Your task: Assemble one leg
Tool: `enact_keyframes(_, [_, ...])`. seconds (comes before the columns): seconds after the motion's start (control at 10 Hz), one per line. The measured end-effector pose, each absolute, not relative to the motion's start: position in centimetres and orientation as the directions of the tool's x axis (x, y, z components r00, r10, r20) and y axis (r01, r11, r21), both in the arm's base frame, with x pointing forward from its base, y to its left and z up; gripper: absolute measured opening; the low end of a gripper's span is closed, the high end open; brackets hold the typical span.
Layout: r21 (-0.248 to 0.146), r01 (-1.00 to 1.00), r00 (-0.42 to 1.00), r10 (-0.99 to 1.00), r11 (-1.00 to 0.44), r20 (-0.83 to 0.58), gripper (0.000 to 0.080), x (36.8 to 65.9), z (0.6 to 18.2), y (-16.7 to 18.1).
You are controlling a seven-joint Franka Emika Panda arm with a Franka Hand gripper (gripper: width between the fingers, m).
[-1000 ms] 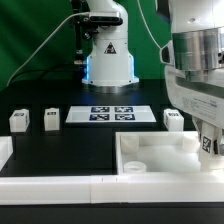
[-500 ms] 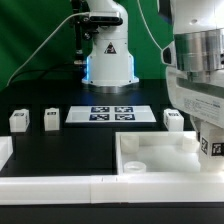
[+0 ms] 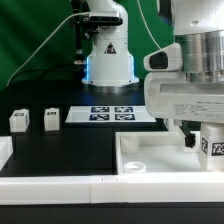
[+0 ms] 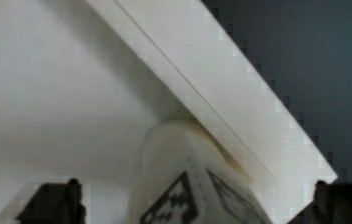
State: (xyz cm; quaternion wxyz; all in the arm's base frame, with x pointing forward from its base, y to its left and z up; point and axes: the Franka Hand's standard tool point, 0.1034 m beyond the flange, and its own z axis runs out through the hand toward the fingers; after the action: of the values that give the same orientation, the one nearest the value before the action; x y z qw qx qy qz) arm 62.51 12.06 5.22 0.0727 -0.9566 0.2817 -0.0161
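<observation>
A leg [image 3: 214, 147] with a marker tag stands upright at a corner of the large white tray-like piece [image 3: 150, 148], at the exterior view's right. My gripper [image 3: 205, 142] is down around it. In the wrist view the leg [image 4: 199, 185] lies between the two dark fingers [image 4: 56, 202] with a gap on each side, next to the tray's raised rim [image 4: 208, 85]. The gripper [image 4: 191, 208] looks open, not touching the leg. Two more legs [image 3: 18, 119] [image 3: 50, 119] stand on the black table at the left.
The marker board [image 3: 112, 113] lies in the middle of the table before the robot base [image 3: 108, 55]. A white bar [image 3: 60, 186] runs along the front edge, with a white block [image 3: 5, 150] at its left end.
The hand has turned about its vertical axis, so its broad side now faces the exterior camera and hides the leg that stood behind it. The tagged leg has barely shifted.
</observation>
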Motion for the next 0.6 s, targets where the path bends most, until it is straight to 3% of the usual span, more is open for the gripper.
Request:
enact_keyframes(0.2, [-0.141,-0.357,0.931,-0.363,-0.923,0.022,0.0649,62.53,5.22,11.91])
enact_keyframes(0.4, [-0.064,0.029,0.995,0.023,-0.998,0.093,0.0649,62.91,5.66,12.60])
enact_keyframes(0.5, [-0.054,0.086,0.991,0.079,-0.995,0.108,0.0649,62.98,5.65,12.82])
enact_keyframes(0.6, [-0.065,0.023,0.995,0.016,-0.998,0.102,0.0627,62.96,5.58,12.74])
